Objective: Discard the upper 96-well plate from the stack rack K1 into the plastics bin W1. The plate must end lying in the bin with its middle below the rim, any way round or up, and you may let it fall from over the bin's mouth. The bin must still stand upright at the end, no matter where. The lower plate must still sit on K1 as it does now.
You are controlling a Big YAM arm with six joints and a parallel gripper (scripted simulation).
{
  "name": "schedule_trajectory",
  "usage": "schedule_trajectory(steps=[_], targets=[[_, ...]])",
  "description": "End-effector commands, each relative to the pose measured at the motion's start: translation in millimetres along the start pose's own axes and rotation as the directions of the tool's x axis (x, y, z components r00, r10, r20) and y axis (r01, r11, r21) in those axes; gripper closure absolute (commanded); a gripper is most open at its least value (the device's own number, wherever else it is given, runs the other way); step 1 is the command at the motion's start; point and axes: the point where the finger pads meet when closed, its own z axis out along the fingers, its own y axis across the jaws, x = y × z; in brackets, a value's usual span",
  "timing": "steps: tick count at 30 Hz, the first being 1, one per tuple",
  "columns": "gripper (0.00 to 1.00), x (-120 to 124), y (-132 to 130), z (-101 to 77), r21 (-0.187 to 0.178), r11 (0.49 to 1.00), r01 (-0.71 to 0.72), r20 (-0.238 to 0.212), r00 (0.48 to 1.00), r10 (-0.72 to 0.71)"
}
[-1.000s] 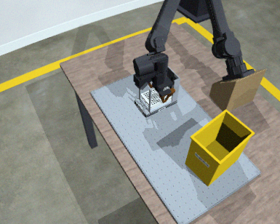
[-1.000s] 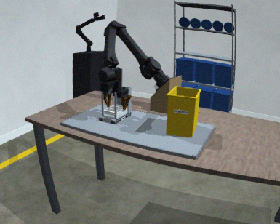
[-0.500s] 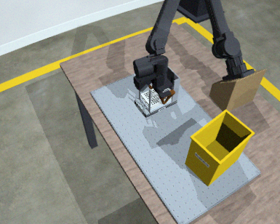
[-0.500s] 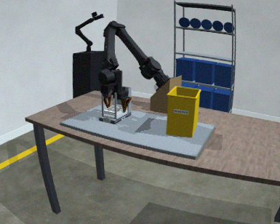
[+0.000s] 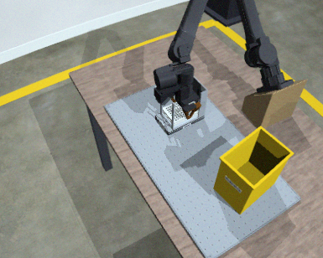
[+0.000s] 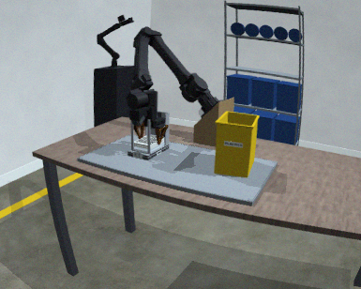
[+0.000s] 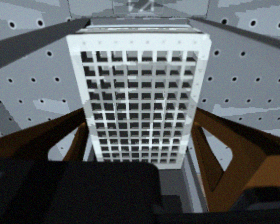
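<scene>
The stack rack K1 (image 5: 179, 119) stands on the grey perforated mat (image 5: 199, 167) toward its far end. The upper white 96-well plate (image 7: 139, 97) fills the wrist view, seated low in the rack. My gripper (image 7: 140, 112) reaches down over the rack, and its orange fingers press on the plate's two long sides. It also shows in the top view (image 5: 183, 108) and the exterior view (image 6: 149, 133). The lower plate is hidden under the upper one. The yellow bin W1 (image 5: 252, 167) stands upright and open at the mat's near right; it also shows in the exterior view (image 6: 236, 143).
A tilted cardboard box (image 5: 274, 102) sits on the table behind the bin, with a second dark arm (image 5: 262, 54) reaching to it. A metal shelf with blue bins (image 6: 264, 75) stands beyond the table.
</scene>
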Motion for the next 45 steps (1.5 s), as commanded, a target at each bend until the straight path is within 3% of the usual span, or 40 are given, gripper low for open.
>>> schedule_trajectory(steps=[1, 22, 25, 45], targets=[[1.0, -9.3, -3.3, -4.3, 0.003, 1.0, -0.006, 0.021, 1.0, 0.006], [1.0, -9.3, -3.3, -4.3, 0.003, 1.0, -0.006, 0.021, 1.0, 0.006], [1.0, -18.4, -7.0, -19.5, 0.005, 1.0, -0.02, 0.046, 0.999, 0.02], [1.0, -18.7, -7.4, -51.1, 0.003, 1.0, -0.023, 0.049, 0.999, 0.023]])
